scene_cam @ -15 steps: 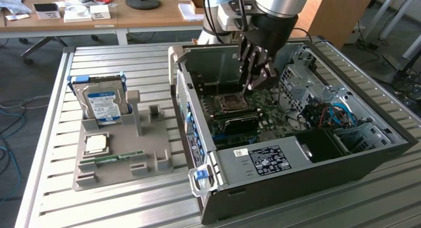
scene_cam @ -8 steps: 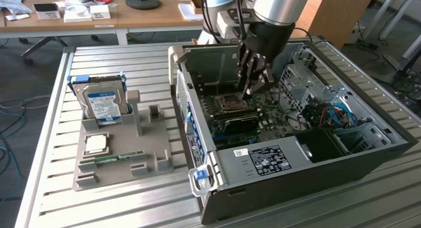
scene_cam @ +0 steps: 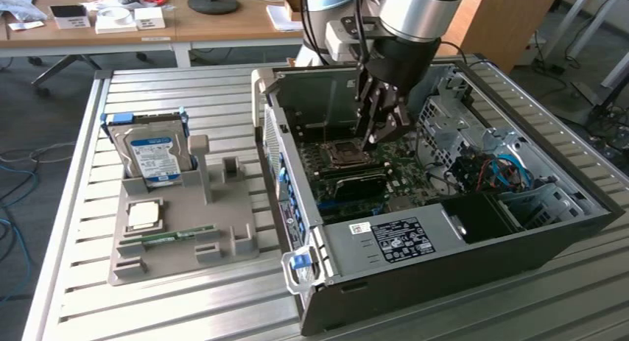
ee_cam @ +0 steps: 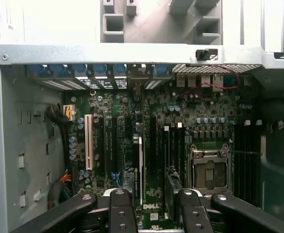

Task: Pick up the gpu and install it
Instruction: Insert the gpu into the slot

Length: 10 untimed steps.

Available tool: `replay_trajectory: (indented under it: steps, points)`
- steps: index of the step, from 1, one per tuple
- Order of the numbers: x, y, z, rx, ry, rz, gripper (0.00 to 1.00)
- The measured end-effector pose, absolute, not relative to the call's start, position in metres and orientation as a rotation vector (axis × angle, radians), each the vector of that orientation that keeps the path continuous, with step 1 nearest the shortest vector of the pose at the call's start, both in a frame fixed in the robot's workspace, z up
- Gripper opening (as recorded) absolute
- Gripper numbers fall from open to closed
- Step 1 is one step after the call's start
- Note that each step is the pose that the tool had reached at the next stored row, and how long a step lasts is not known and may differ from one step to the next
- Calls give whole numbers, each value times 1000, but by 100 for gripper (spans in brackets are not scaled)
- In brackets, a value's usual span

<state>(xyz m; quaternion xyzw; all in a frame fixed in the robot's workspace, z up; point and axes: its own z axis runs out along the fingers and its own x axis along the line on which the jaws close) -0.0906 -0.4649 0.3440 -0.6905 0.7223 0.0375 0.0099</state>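
Dark green board and a thin bright top edge mark the gpu [ee_cam: 141,167]. It stands on edge in an expansion slot of the motherboard [ee_cam: 200,111], beside the CPU socket [ee_cam: 208,170]. In the exterior view it reads as a dark slab [scene_cam: 352,185] just below that socket, inside the open computer case [scene_cam: 550,223]. Judged from this, the pick-up is done and the card is in its slot. Whether it is pressed fully home cannot be told, because the slot itself is hidden under the card.

The grey holder tray [scene_cam: 177,245] lies toward the edge of the slatted metal surface [scene_cam: 177,90] on the exterior view's left. It carries the hard drive [scene_cam: 152,153] upright and the RAM stick [scene_cam: 177,236] lying flat, with several cradles bare.

The arm reaches steeply down into the case from its far side, wrist nearly vertical. The end effector [scene_cam: 378,138] hangs over the middle of the motherboard. Its fingers [ee_cam: 120,208] are partly open and clamp nothing. In the wrist view the end effector [ee_cam: 154,201] straddles the card's line, with one finger on each side and a gap to the card on both. It holds nothing, and the card stands by itself.
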Motion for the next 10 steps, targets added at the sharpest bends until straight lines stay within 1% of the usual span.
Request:
replay_trajectory:
  steps: [10]
  points:
    - [-91,-462,335,-2194,2220,117,40]
